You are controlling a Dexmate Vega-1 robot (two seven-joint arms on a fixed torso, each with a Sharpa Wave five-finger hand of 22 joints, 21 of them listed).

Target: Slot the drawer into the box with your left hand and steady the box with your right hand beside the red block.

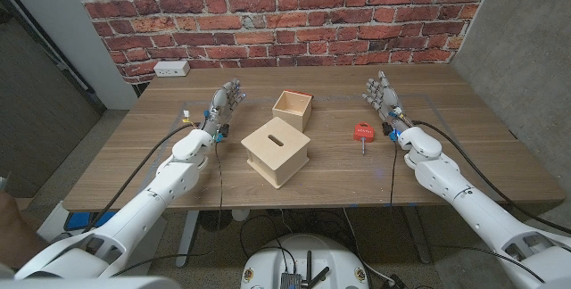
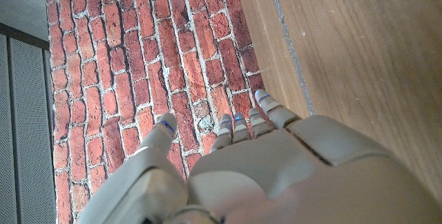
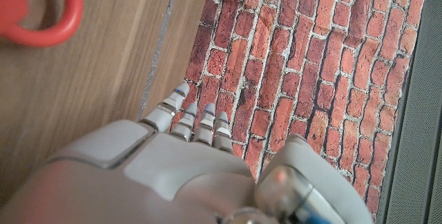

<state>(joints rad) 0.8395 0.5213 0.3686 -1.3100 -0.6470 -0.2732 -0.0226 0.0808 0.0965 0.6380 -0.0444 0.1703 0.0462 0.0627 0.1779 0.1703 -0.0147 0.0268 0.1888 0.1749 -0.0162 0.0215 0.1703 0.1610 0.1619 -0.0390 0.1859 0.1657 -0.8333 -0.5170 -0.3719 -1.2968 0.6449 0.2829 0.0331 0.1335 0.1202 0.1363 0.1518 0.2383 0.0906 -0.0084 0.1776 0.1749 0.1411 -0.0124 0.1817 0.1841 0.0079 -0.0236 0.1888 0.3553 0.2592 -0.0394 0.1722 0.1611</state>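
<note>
Both robot hands empty, fingers spread: left robot hand (image 1: 225, 103), right robot hand (image 1: 384, 94). Drawer (image 1: 292, 109) apart from box (image 1: 277, 151); unsteadied box likely slides during slotting, jamming drawer.

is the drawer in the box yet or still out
Out. The drawer stands apart on the table, open side up, behind the box. Neither robot hand touches it.

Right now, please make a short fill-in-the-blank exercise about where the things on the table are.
1. The drawer stands ____ the box, nearer the brick wall.
2. The red block lies between the box and the ____ hand.
3. The left hand holds ____.
4. The slot in the box's top faces ____.

Missing words: behind; right; nothing; up
</note>
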